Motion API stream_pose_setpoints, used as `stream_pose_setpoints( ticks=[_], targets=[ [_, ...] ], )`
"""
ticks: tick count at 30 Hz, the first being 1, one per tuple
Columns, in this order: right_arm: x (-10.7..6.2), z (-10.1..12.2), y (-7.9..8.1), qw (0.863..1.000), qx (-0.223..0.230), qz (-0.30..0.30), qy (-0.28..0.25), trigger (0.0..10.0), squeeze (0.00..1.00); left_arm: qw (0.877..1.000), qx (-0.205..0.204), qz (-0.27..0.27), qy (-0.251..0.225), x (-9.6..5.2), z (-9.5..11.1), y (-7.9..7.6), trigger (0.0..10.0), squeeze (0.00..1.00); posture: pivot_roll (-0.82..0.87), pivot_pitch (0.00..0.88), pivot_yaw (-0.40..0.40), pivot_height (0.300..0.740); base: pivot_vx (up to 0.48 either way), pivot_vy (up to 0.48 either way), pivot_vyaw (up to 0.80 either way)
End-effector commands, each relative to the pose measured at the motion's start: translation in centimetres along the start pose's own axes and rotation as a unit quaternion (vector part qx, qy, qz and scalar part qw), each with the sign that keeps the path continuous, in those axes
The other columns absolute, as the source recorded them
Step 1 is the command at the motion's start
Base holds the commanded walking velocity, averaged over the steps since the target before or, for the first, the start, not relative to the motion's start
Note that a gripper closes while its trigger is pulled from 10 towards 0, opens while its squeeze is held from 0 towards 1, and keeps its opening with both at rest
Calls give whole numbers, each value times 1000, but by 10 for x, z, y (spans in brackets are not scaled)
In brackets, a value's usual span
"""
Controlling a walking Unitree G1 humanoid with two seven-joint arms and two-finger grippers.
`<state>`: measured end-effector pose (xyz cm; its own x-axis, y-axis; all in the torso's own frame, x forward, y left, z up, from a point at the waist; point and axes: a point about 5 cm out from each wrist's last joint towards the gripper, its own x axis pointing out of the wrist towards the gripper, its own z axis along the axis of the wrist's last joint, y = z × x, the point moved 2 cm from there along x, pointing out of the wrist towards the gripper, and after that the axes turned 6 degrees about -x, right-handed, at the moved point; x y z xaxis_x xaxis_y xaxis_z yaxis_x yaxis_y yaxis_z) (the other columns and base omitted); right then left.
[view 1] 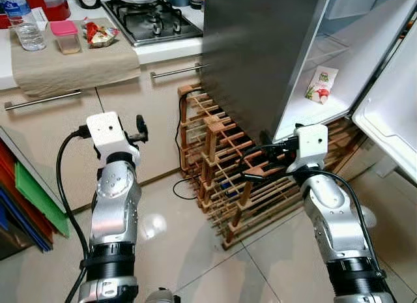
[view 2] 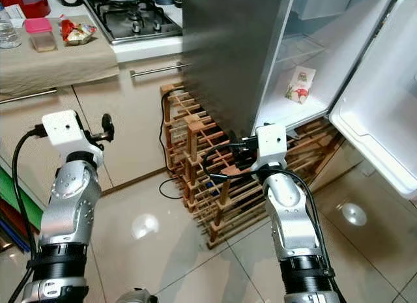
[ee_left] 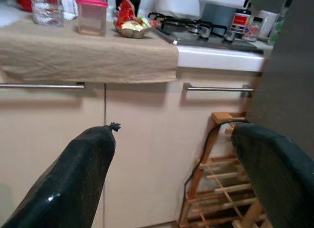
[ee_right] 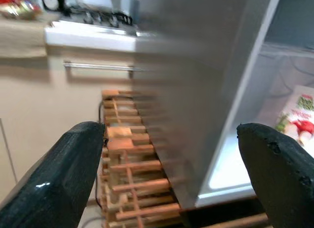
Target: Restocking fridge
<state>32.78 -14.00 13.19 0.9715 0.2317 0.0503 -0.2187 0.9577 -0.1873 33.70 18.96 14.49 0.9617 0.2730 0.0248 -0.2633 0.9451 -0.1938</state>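
the left gripper is held up in front of the cupboard doors, its two black fingers spread wide with nothing between them. the right gripper is also spread wide and holds nothing. it is raised near the wooden wine rack and the open edge of the fridge.

the wine rack stands on the shiny tile floor, right against the grey side of the fridge. a black cable hangs down beside it.

the fridge door is swung open to the right. on the white bottom shelf inside stands a flat food packet with red and green on it. its long side runs upward, tipped a little sideways.

farther back, a beige cloth hangs over the worktop. on it stand a small tub with a pink lid, a snack bag and a water bottle. the gas stove is next to the cloth.
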Motion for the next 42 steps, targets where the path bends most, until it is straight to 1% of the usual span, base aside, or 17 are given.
stream_pose_setpoints(
  ticks=[1,3,4,5,6,8,10,13,14,19,20,24,29,33,37,41,42],
  targets=[
    [2,2,-5,1000,-9,-6,-4,10000,153,1000,2,2,4,1,0,-4,10000,0,-20,0,-20,740,244,-412,406],
    [3,2,-5,1000,-11,-5,-4,10000,153,1000,2,6,4,2,1,-2,10000,0,-20,0,-20,740,244,-412,406],
    [5,1,-4,1000,-24,-5,-2,10000,239,999,-49,-3,11,2,0,-5,10000,0,-14,0,-23,740,379,-281,400],
    [6,1,-4,1000,-26,-4,-3,10000,239,998,-64,-9,12,3,1,-8,10000,0,-14,0,-24,740,379,-281,400],
    [8,1,-4,1000,-26,-3,-4,10000,263,997,-68,-17,9,3,2,-12,10000,0,-13,0,-29,740,289,0,0],
    [9,3,-4,1000,-26,-2,-6,10000,263,998,-65,-23,4,4,4,-15,10000,0,-13,0,-29,740,289,0,0],
    [12,4,-3,1000,-11,-3,-7,10000,290,999,-22,-28,1,5,4,-19,10000,0,-11,0,-32,740,0,0,0],
    [14,3,-4,1000,0,-12,0,10000,286,1000,-5,-25,3,5,3,-18,10000,0,-7,0,-33,740,0,0,0],
    [14,1,-6,1000,12,-20,6,10000,196,1000,-4,-20,4,5,3,-15,10000,0,-1,0,-31,740,0,0,0],
    [11,-6,-5,999,24,-21,13,10000,243,1000,25,-15,7,5,2,-9,10000,0,8,0,-24,740,0,0,424],
    [12,-8,-2,999,27,-18,14,10000,271,999,39,-16,2,5,4,-7,10000,0,16,0,-19,740,0,0,625],
    [14,-6,2,999,38,-13,7,10000,278,997,70,-25,-2,6,5,-4,10000,0,24,0,-15,740,0,0,608],
    [16,-7,6,998,57,-9,6,10000,302,997,74,-17,-11,9,11,2,10000,0,42,0,-14,740,0,0,580],
    [17,-6,10,998,62,0,0,10000,318,991,122,-31,-41,8,18,-1,10000,0,44,0,-11,740,0,0,572],
    [19,-1,13,998,65,7,-14,10000,325,994,98,-39,-24,6,12,-4,10000,0,39,0,-2,740,0,0,553],
    [19,0,12,998,66,5,-20,10000,427,992,107,-62,-38,8,17,-16,10000,0,28,0,12,740,0,0,544],
    [19,1,12,997,68,2,-23,10000,380,991,107,-75,-42,8,18,-20,10000,0,27,0,13,740,0,0,538]
  ],
)
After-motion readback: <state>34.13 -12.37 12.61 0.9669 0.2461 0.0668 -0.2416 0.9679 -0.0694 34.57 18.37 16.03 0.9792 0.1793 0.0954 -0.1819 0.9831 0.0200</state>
